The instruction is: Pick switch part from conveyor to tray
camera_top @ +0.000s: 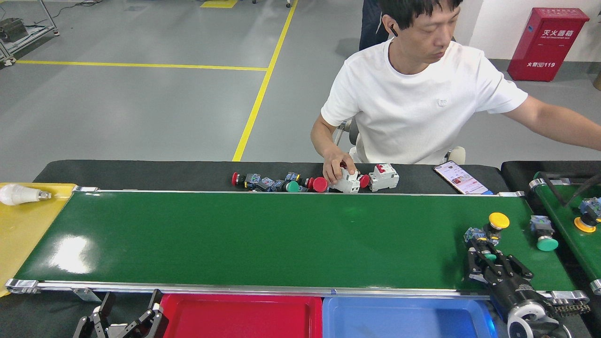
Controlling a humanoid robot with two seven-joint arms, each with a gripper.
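Floor (141, 108) grey, glossy, smooth; yellow line (256, 94) runs across it toward the far side, meeting a second yellow line (141, 65) branching left; red cabinet (547, 44) stands right of the line, against a pale wall (488, 19); metal rack (21, 33) far left.

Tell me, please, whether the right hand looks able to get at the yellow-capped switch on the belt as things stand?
Probably yes. The right hand is already over the conveyor, right beside the yellow-capped switch, and only a green-capped part stands between them. The green-capped part sits at its fingers, so it may be busy with that one first.
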